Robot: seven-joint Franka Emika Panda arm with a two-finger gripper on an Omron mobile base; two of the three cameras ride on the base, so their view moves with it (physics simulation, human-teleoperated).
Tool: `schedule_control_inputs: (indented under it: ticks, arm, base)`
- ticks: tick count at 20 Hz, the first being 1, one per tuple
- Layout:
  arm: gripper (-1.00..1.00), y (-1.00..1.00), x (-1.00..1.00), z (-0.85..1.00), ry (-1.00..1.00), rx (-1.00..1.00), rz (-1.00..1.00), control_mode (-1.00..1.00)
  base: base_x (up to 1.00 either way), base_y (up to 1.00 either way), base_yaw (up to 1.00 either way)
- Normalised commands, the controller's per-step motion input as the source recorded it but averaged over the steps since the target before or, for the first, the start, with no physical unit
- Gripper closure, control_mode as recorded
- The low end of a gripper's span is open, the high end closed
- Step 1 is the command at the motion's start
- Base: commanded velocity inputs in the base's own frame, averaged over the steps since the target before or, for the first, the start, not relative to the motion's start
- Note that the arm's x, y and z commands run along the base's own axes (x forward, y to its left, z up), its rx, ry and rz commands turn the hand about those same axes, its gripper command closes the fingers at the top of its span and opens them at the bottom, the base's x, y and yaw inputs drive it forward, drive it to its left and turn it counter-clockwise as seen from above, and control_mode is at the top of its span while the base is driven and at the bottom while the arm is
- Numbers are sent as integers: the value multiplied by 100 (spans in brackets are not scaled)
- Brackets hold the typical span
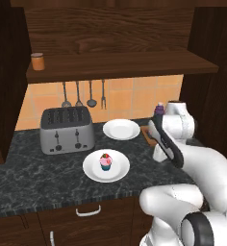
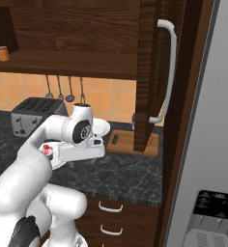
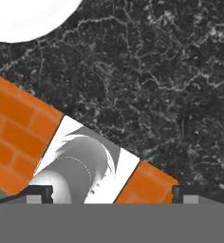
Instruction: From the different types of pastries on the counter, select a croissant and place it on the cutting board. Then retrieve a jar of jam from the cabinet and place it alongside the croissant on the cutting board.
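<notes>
My gripper point(image 3: 112, 194) is open, its dark fingertips far apart with an orange brick-patterned object with a white middle band in view between them. A white plate point(image 3: 23, 14) edges the hand view's top left. My arm point(image 1: 178, 139) reaches low over the counter point(image 1: 38, 173), between the plates and the cutting board point(image 2: 135, 144). The board lies flat under the open cabinet door point(image 2: 147, 72). A pink cupcake point(image 1: 106, 162) sits on the near white plate point(image 1: 89, 168). The orange jar of jam point(image 1: 37, 61) stands at the left end of the cabinet point(image 1: 110, 29) shelf. The croissant is hidden.
A grey toaster point(image 1: 67, 129) stands at the back left. An empty white plate point(image 1: 121, 129) lies behind the cupcake plate. A purple-labelled bottle point(image 1: 158, 109) stands by the wall behind my arm. Utensils point(image 1: 79, 93) hang on the orange tiles. A grey fridge point(image 2: 207, 144) bounds the right.
</notes>
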Motion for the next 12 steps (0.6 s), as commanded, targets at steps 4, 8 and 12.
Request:
schedule_control_inputs:
  ticks: [4, 8, 12]
  arm:
    - [-100, 44, -96, 91, -11, 0, -44, -100]
    - [-100, 53, -52, 53, -20, -1, -65, -100]
    - [-100, 61, -21, 63, -38, -8, -57, -100]
  base:
    - [0, 0, 0]
    - [0, 0, 0]
    - [0, 0, 0]
